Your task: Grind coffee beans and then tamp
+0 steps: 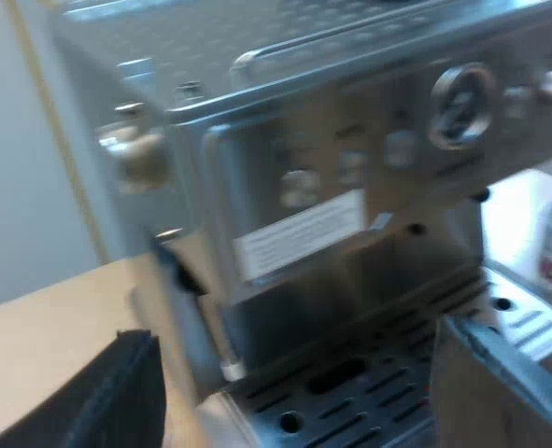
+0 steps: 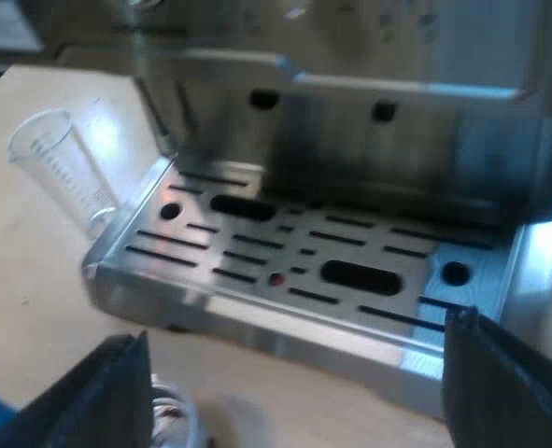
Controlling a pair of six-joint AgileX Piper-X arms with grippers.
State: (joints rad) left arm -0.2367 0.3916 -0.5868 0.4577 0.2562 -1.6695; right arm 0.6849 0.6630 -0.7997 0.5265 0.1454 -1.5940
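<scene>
Both left hand (image 1: pixel 299 373) and right hand (image 2: pixel 299 364) gape wide, empty.

- Brushed-steel espresso machine (image 1: pixel 350 187), with round dial (image 1: pixel 460 105) and white label (image 1: pixel 299 235), on pale wooden table (image 1: pixel 42 327).
- Left gripper (image 1: pixel 304 401), black fingers spread, faces its slotted drip tray (image 1: pixel 388 369).

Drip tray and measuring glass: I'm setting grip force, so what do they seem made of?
Drip tray: apparently brushed metal, silvery with soft reflections and cut slots. Measuring glass: clear glass or plastic, cannot tell which; the table shows through it, with graduation lines up its side.
</scene>
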